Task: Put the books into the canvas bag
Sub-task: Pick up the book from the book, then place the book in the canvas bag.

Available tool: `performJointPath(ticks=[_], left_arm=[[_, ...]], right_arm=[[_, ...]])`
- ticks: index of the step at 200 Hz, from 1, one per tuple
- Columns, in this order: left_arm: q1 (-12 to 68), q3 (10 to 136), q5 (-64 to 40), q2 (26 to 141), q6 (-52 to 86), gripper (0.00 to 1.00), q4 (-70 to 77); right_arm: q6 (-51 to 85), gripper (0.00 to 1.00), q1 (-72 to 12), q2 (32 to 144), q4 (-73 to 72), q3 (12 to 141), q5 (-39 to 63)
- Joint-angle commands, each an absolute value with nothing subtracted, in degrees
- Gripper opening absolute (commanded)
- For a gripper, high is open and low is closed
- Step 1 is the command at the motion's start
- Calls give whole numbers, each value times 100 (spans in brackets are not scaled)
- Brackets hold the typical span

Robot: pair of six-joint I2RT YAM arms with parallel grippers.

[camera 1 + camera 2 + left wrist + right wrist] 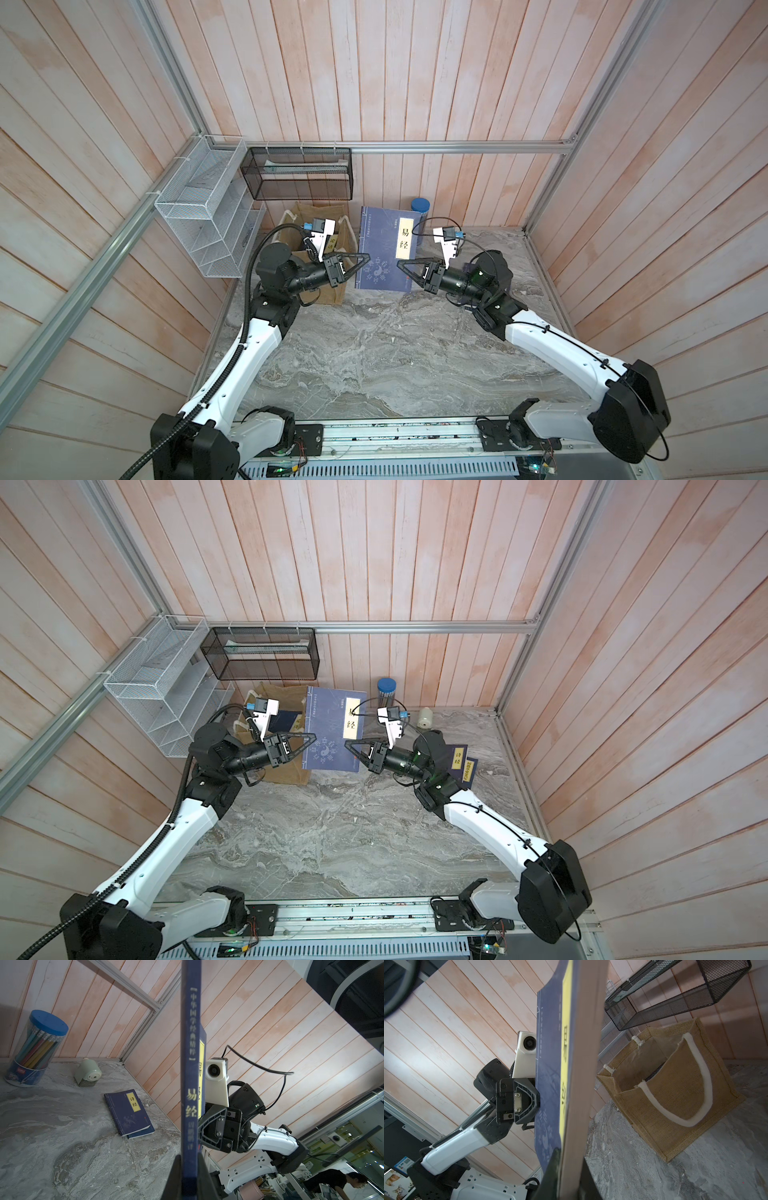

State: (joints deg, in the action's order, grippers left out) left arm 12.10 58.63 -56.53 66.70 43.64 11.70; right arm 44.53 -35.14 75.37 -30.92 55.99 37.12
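A navy book (384,245) (332,729) with a yellow title label hangs in the air just right of the canvas bag (332,291) (675,1095), cover towards the top views. My left gripper (368,255) (189,1157) is shut on its spine edge. On the opposite page edge my right gripper (399,264) (571,1157) has a finger pressed to each face. The tan bag stands open with white rope handles, and a navy book (284,721) shows inside. Two more navy books (459,760) (128,1111) lie stacked on the table behind the right arm.
A blue-lidded pencil jar (386,692) and a pale green sharpener (424,719) stand at the back wall. A black mesh basket (299,174) hangs above the bag, and a white wire rack (208,216) is fixed to the left wall.
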Motion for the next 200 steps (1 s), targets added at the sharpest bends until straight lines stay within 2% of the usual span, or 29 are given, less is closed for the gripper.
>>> performJointPath(ticks=[1,22,54,89,144,200], left_arm=[[782,6412,-5810,6703,3919,0,706],[236,6817,-5932,6890,3743,0,593],[-350,7633,-5998,7376,3282,0,267],[-707,8596,-5750,8041,2346,0,-646],[-809,9973,-4615,9060,586,0,-2632],[-809,10143,-4205,9777,175,0,-3037]], right_arm=[[4131,36,-3493,7691,-2629,6030,3339],[4026,44,-3480,7905,-2285,6307,3052],[4027,45,-3471,8392,-1785,6827,2594],[3979,45,-3513,9263,-886,8037,2130],[3849,46,-3813,11057,0,10251,1936],[3753,46,-4036,13011,1060,12895,1998]])
